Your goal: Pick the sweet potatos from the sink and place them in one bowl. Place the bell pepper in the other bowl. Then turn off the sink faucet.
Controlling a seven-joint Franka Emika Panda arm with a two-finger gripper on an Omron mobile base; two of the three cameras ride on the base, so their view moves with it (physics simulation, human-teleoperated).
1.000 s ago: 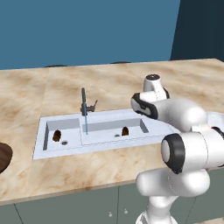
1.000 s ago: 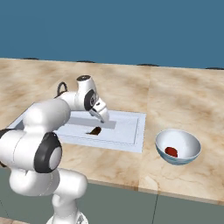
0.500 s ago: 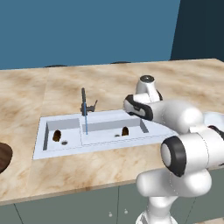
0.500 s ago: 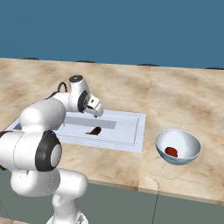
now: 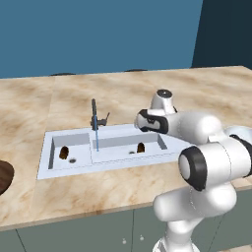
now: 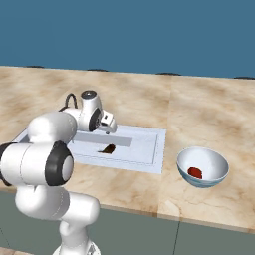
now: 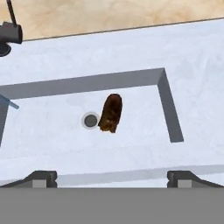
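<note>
Claw (image 7: 112, 177) hangs over the right compartment of the sink (image 5: 113, 129), fingers wide apart, nothing between them. In the hand view the two fingertips (image 7: 41, 176) sit low at either side, and one sweet potato (image 7: 111, 113) lies ahead of them, roughly centred between the tips but well clear, no contact. It rests on the compartment floor just beside the round drain (image 7: 90, 120), touching or almost touching its rim; cannot tell which.

Long axis of this potato: in the hand view it runs nearly straight away from the claw, slightly tilted, far end leaning toward the right. In the left base view the same potato (image 5: 141, 147) shows as a small dark lump near the middle of the right compartment, too small to read its direction there. In the right base view it (image 6: 108, 149) lies just below the wrist.

Second potato (image 5: 64, 152) lies in the left compartment, near that compartment's drain, well apart from the claw; appears upright-oval, detail unclear.

Faucet (image 5: 94, 117) stands at the back rim between compartments, thin blue stream (image 5: 97, 139) falling from it. Its base is cut off at the top left corner of the hand view.

Pepper (image 6: 195, 173) lies inside the pale bowl (image 6: 215, 161), on the bench right of the sink. Brown bowl (image 5: 4, 175) is cut off at the left edge of the left base view.
</note>
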